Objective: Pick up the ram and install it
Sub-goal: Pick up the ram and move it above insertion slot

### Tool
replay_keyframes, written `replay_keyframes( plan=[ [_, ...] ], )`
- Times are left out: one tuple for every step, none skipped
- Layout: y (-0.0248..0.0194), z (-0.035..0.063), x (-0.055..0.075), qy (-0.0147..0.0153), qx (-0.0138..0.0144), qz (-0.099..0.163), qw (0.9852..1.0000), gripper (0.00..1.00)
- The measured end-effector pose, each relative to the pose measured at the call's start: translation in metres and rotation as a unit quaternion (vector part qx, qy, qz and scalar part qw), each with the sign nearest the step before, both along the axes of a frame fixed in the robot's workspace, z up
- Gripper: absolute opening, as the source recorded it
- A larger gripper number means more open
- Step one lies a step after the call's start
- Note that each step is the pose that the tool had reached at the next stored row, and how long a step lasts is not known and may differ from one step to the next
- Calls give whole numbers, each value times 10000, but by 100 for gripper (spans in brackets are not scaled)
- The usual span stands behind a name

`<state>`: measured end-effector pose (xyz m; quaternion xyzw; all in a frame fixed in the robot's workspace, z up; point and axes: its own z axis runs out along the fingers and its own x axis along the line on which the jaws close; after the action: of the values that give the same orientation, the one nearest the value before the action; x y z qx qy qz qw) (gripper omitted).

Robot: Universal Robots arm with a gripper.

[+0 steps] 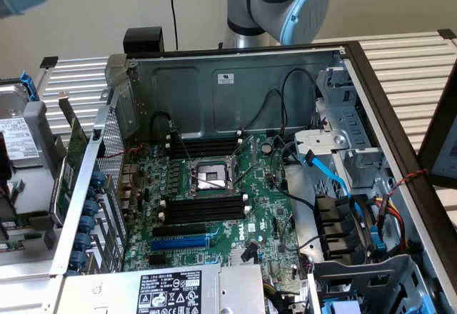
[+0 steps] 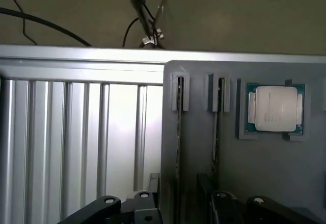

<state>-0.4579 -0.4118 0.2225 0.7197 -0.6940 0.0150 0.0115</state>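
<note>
Wrist view, ram (image 2: pixel 179 132) on edge, along holder (image 2: pixel 265 173)

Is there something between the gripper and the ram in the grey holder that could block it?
Nothing visible does. In the wrist view the open gripper faces the ram, which stands on edge in the grey holder; no cable or part lies between them. A second stick stands beside it, apart.

Robotics lab, robot arm (image 1: pixel 280 0), opened computer case (image 1: pixel 193 93)
</note>
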Motion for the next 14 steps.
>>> replay_keyframes(
  plan=[
    [0,-17,5,1,-1,27,10000,42],
    [0,-36,6,1,-1,53,10000,42],
    [0,-54,7,0,0,70,10000,42],
    [0,-72,7,0,0,80,10000,42],
    [-1,-90,7,0,0,84,10000,42],
    [-1,-107,7,0,-1,87,10000,42],
    [-1,-126,7,0,-1,88,10000,42],
    [-1,-145,7,0,0,89,10000,42],
    [-1,-162,7,0,0,89,10000,42],
    [0,-179,7,0,1,89,10000,42],
    [0,-196,7,0,2,90,10000,42],
    [-1,-208,7,0,3,90,10000,42],
    [0,-219,7,0,3,90,10000,42],
    [-1,-226,6,1,3,90,10000,42]
  ],
)
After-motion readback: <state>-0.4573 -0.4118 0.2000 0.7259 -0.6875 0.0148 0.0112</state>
